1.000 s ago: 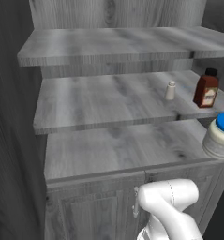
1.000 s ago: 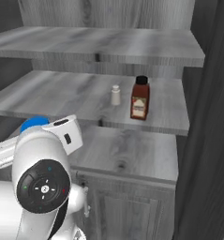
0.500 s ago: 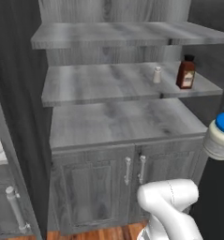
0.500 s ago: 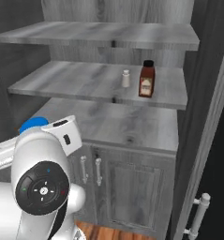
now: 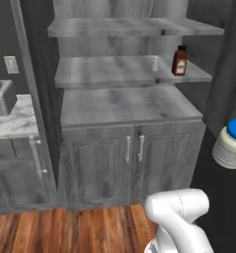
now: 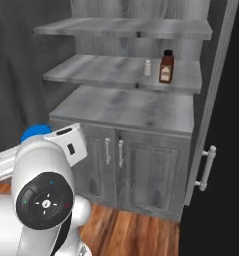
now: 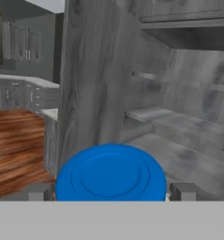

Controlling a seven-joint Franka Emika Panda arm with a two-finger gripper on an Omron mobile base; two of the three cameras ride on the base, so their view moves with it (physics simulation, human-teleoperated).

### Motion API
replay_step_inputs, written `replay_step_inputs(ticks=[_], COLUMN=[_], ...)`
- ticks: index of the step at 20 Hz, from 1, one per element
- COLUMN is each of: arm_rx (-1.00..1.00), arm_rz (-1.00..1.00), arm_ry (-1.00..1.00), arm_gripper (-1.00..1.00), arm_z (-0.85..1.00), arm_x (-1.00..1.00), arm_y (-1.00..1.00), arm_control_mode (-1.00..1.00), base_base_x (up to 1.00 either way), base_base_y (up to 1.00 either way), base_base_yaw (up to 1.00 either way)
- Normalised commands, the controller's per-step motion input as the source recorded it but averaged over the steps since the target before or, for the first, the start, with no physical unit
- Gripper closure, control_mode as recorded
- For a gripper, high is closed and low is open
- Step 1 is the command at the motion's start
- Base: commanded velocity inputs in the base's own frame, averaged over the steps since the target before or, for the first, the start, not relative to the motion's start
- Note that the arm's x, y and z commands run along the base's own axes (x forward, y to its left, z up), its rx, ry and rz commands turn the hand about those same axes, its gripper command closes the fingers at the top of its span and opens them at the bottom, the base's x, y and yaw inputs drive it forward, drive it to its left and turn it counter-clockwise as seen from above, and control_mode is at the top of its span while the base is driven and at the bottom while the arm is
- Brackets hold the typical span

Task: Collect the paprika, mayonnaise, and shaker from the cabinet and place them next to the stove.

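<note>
**One jar off the shelves, two items still to fetch**

Grey wood-grain planks fill the scene: the cabinet (image 5: 129,106) stands ahead with three wide shelves above a pair of lower doors. At far left, a marble counter (image 5: 11,123) carries a toaster (image 5: 1,96); no stove can be made out from here.

Moving right along the middle shelf, the shaker (image 5: 155,63) stands upright, and just beside it on its right stands the paprika (image 5: 178,60), taller, black cap up. The two are near each other but apart, both toward the shelf's right end.

Farther right and nearer, well off the shelves, the mayonnaise (image 5: 230,144) hangs in the air with its blue lid up. In the hand view that lid sits between the two fingertips of the gripper (image 7: 111,191), whose jaws stand wide and appear clamped on the jar's sides.

By my judgement the task is about a third begun: the mayonnaise is out of the cabinet but not yet set down by the stove, while the paprika and shaker are untouched.
</note>
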Motion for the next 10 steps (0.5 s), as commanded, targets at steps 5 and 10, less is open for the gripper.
replay_step_inputs(ticks=[5,10], arm_rx=[0.0,0.0], arm_rz=[0.0,0.0], arm_ry=[0.0,0.0], arm_gripper=[1.0,1.0], arm_z=[0.0,0.0], arm_x=[0.0,0.0], arm_y=[0.0,0.0], arm_control_mode=[1.0,1.0], base_base_x=[-0.9,-0.87], base_base_y=[0.3,0.48], base_base_yaw=[0.15,0.2])
